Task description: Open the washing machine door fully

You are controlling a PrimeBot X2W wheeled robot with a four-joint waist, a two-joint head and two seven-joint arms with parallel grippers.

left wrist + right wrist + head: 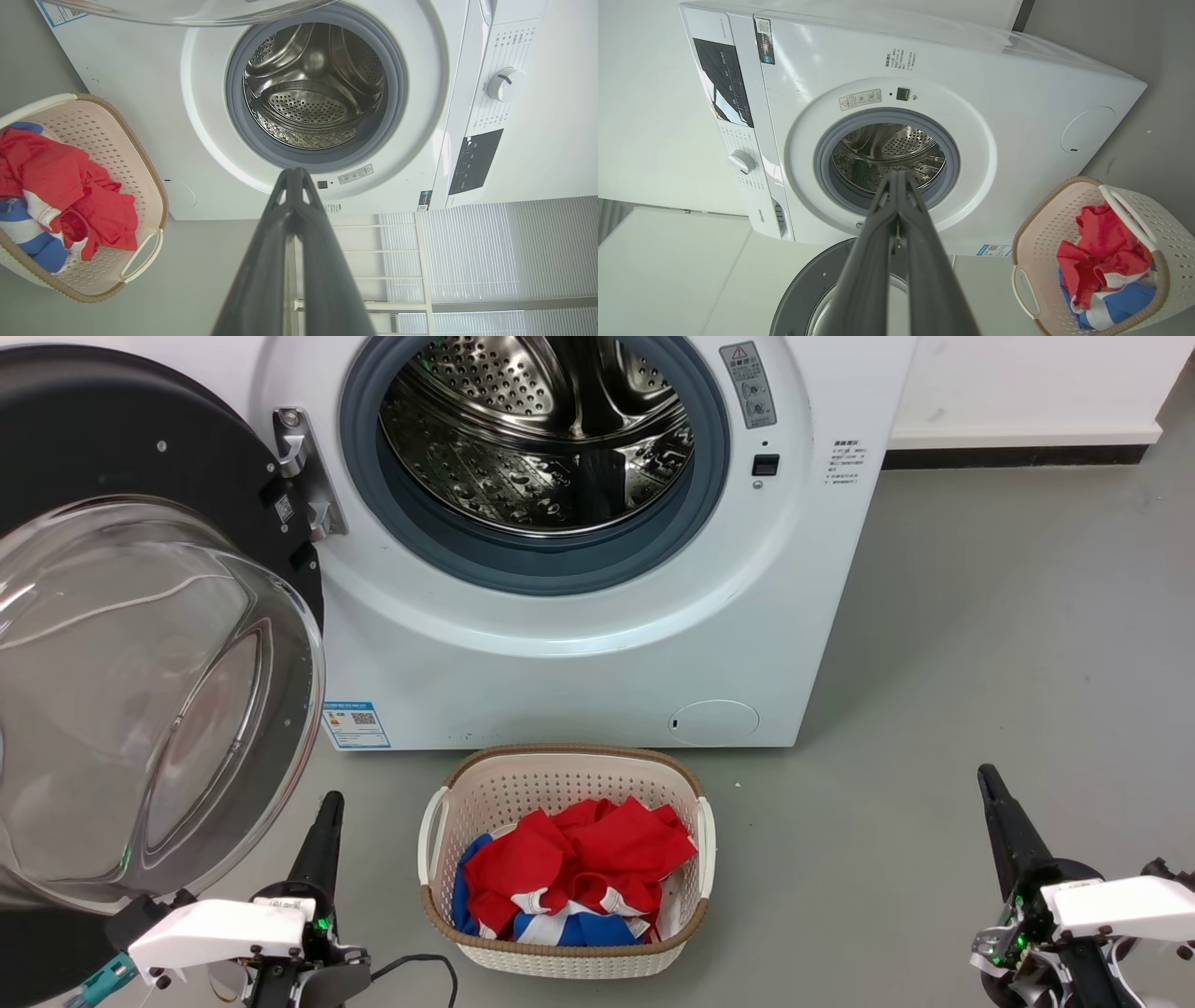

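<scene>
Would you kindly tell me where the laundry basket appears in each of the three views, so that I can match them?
Head view: the laundry basket is at bottom centre, just below the washing machine.
Left wrist view: at the left edge, middle to lower.
Right wrist view: in the lower right corner.
Shared landmark: the machine's round cap, low on its front near the basket.

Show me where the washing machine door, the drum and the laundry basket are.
washing machine door [140, 691]: head view, clear glass bowl.
drum [504, 476]: head view, perforated steel wall.
laundry basket [560, 786]: head view, back wall.
</scene>
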